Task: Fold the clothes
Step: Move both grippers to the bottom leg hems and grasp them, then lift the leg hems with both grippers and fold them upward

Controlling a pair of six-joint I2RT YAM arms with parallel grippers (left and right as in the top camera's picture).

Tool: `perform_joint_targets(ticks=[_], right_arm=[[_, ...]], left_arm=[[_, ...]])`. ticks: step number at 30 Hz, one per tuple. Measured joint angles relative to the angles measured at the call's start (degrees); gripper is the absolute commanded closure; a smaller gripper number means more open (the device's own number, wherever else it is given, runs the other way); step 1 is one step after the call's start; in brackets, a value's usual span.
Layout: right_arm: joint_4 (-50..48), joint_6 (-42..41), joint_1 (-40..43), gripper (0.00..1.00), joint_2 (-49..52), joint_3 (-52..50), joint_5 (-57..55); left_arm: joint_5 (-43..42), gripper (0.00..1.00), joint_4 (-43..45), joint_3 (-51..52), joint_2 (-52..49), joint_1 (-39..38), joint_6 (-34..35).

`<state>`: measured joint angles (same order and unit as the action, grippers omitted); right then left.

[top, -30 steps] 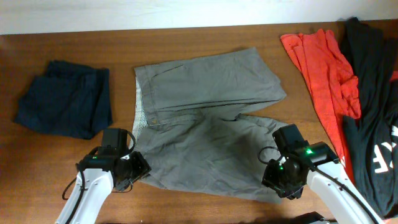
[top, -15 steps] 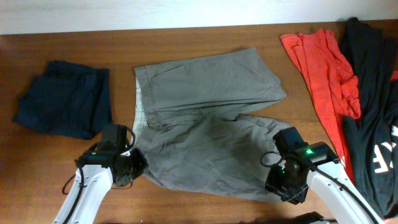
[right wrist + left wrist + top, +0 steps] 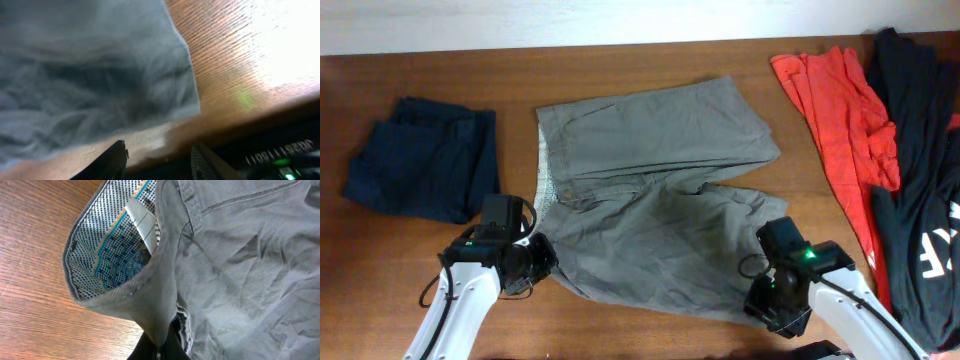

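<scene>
Gripper (image 3: pixel 159 159) fingers (image 3: pixel 116 159) spread apart, bare table (image 3: pixel 225 65) showing between. Shorts (image 3: pixel 90 65) hem just ahead of fingertips. Wrinkled grey cloth fills view ahead and left. Hem corner ahead of right finger. Glare on wood ahead-right.

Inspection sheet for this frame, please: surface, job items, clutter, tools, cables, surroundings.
Surface: brown wooden table, no spills seen.
Job's things: grey-olive shorts spread out, not yet folded; patterned waistband lining showing.
Clutter: navy folded garment at left; red-orange garment and black printed garment at right.
Tools: left tool pinches the waistband corner; right tool open at the near leg hem, holding nothing.
Cables: black cable looped beside the left arm; another at the right wrist.
Surroundings: pale strip beyond the far edge.
</scene>
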<state>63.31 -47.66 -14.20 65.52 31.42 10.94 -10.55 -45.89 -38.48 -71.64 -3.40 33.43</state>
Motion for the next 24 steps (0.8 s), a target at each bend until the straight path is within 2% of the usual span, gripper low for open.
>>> perform_joint_targets(ticks=[6,17,21,24], right_arm=[[-6.08,-2.95,0.0,0.55,-0.04,-6.1,1.2],[-11.76,-4.94,0.0,0.56,-0.07,-6.86,1.84],[-12.11,-6.08,-0.04,0.96,-0.07,-6.86,0.94],[-12.59,-6.43,-0.11,0.96,-0.11,-6.86,0.76]], left_arm=[[0.02,1.0,-1.18,0.0,0.0,0.0,-0.59],[0.02,0.99,-3.02,0.0,0.0,0.0,-1.09],[0.04,1.0,-3.85,0.0,0.0,0.0,-1.09],[0.04,0.99,-3.91,0.0,0.0,0.0,-1.09]])
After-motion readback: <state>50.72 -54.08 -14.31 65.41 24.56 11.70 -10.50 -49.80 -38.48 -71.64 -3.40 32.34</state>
